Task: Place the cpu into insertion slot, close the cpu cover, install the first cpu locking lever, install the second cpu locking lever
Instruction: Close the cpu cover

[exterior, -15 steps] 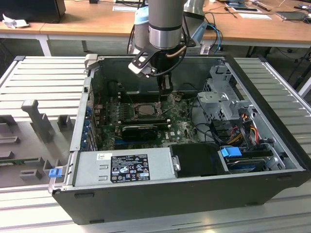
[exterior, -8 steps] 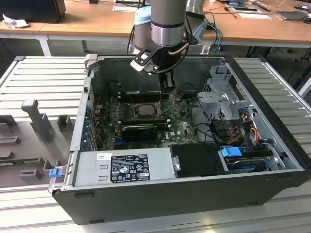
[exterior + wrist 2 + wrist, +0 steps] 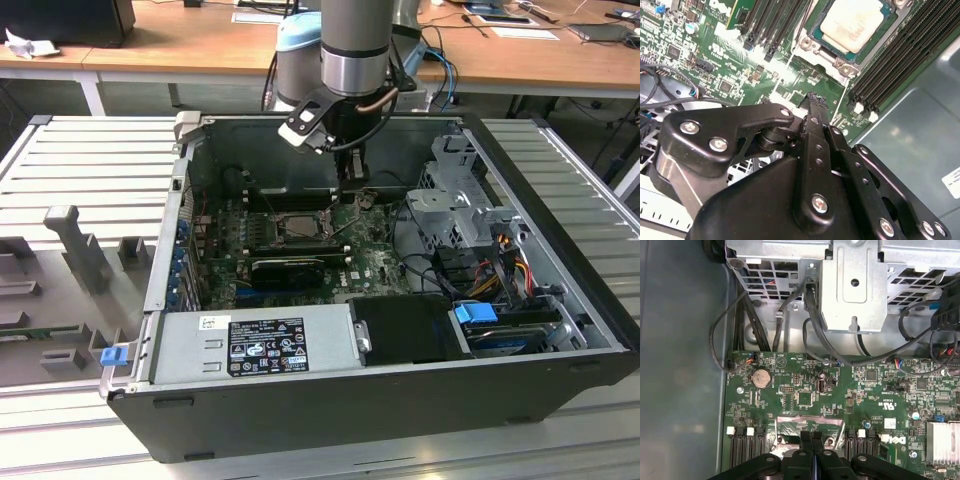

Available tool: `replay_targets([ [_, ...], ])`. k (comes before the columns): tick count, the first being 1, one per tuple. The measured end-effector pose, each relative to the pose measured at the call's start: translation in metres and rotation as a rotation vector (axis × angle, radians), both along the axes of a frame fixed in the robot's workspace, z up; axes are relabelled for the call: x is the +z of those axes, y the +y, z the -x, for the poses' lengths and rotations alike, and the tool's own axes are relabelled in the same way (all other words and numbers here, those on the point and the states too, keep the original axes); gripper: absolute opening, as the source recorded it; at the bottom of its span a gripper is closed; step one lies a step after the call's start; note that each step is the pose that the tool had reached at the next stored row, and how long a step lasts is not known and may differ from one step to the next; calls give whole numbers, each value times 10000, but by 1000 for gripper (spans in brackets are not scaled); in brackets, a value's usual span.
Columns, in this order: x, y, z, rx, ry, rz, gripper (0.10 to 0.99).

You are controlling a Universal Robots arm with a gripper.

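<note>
In the exterior view, an open black computer case (image 3: 400,405) is seen lying on a ribbed grey metal desk (image 3: 80,160). The black two-fingered end effector (image 3: 352,186) is seen reaching down inside it over the green circuit board (image 3: 375,262). The small square black-rimmed insertion slot (image 3: 300,226) is found just beside the end effector, towards the exterior view's left. A grey box-shaped power supply (image 3: 250,345) is set well apart from the end effector, along the case wall. A bare-metal drive cage (image 3: 455,195) is placed near the end effector on the exterior view's right.

In the second wrist view, the fingers of the end effector (image 3: 815,100) are pressed together into a narrow blade, and nothing is held between them. The tip is placed close over the board; whether it touches cannot be told. The flat pale tan cpu (image 3: 852,22) is seated in the insertion slot (image 3: 813,34) just beyond the tip and apart from it, its top ringed by the dark rim. Long black memory slots (image 3: 900,55) are ranged on either side of the slot.

In the first wrist view, the closed fingertips (image 3: 805,437) are shown side by side. A shiny metal plate (image 3: 790,425) is seen directly in front of them, between two banks of black slots. Farther from the end effector, a round silver coin cell (image 3: 761,377) is mounted on the board, and black cables (image 3: 812,335) are run up to the metal cage.
</note>
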State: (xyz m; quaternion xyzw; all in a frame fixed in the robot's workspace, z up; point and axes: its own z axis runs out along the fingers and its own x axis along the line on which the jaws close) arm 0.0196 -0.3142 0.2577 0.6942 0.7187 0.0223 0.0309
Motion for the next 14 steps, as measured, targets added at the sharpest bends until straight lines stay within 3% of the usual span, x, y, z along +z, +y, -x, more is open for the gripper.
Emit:
replay_targets([
  [14,42,39,-178,-1,0,0,106],
])
